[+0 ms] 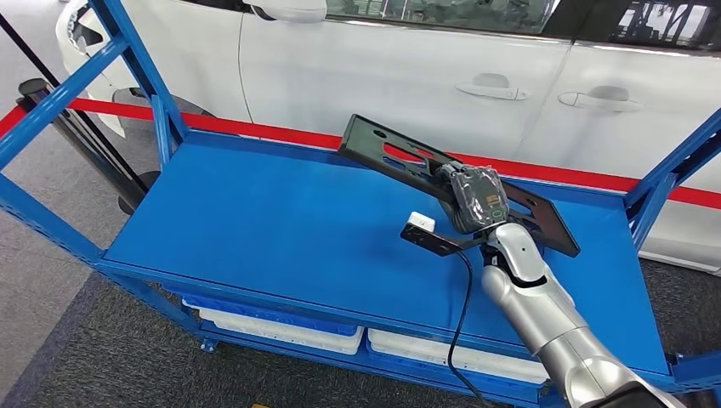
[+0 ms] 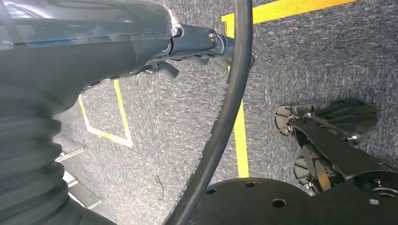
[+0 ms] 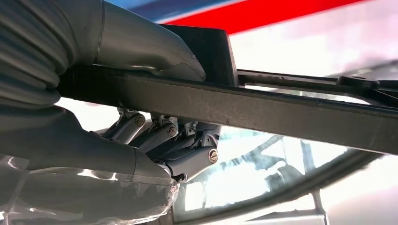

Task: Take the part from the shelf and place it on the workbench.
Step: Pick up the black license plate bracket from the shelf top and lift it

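Note:
A long flat black part [image 1: 387, 149] with cut-outs hangs tilted above the blue shelf [image 1: 272, 229], its far end raised toward the car. My right hand [image 1: 478, 197] grips it near the middle. In the right wrist view the thumb lies over the part's dark bar [image 3: 281, 110] and the fingers [image 3: 183, 140] curl beneath it. My left hand [image 2: 197, 47] hangs over the grey carpet with its fingers stretched out and nothing in them.
A white car [image 1: 408, 68] stands close behind the shelf, with a red barrier belt [image 1: 255, 130] between them. Blue uprights [image 1: 144, 76] frame both ends of the shelf. White bins [image 1: 289, 333] sit on the level below. Yellow lines [image 2: 240, 136] mark the floor.

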You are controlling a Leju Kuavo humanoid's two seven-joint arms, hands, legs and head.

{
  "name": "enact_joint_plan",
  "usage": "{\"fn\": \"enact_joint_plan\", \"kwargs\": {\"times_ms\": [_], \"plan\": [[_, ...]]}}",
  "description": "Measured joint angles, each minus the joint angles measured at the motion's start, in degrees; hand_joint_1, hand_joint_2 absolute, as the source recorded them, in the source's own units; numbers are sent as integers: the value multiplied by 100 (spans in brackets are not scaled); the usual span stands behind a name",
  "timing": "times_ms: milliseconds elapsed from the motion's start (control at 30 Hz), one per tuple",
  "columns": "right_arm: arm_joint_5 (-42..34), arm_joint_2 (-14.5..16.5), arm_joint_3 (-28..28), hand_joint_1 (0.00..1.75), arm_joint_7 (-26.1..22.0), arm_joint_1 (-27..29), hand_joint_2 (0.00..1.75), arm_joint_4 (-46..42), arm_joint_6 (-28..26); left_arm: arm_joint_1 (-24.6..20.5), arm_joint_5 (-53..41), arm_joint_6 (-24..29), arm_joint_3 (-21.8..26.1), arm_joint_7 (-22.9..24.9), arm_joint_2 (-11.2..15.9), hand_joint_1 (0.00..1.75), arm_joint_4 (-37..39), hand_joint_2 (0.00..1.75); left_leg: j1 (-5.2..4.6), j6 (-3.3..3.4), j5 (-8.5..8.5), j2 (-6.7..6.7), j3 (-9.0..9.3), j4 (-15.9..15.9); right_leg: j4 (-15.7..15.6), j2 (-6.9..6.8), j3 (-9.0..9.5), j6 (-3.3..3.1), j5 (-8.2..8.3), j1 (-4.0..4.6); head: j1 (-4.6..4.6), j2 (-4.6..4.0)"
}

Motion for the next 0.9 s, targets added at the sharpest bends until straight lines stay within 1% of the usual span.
{"fn": "enact_joint_plan", "kwargs": {"times_ms": [200, 633, 767, 900], "plan": [[-40, -122, -97, 175, -7, 11, 175, -289, 79, 2, 33, 0, 6, -13, 3, 0, 0, 175, 0, 0, 0, -2, -1, -1, 1, 0, 1, 0, 0, 1, 0, 0], [-54, -274, -156, 175, -14, 22, 175, -409, 141, -1, 62, 0, 35, -19, 11, 0, 0, 175, 0, 1, 0, 0, -2, 0, 0, -1, 0, 1, 0, -1, 0, 0], [-55, -295, -156, 175, -32, 25, 175, -413, 196, -1, 34, 8, 35, -19, 15, 0, 0, 175, -25, 6, -4, 0, -7, 13, -4, -2, 0, 6, 3, -31, 0, 0], [-55, -303, -156, 175, -45, 28, 175, -413, 221, -2, 10, 15, 35, -19, 24, 0, 0, 175, -37, 16, -9, -1, -12, 27, -5, -3, 0, 18, 9, -42, 0, 0]]}}
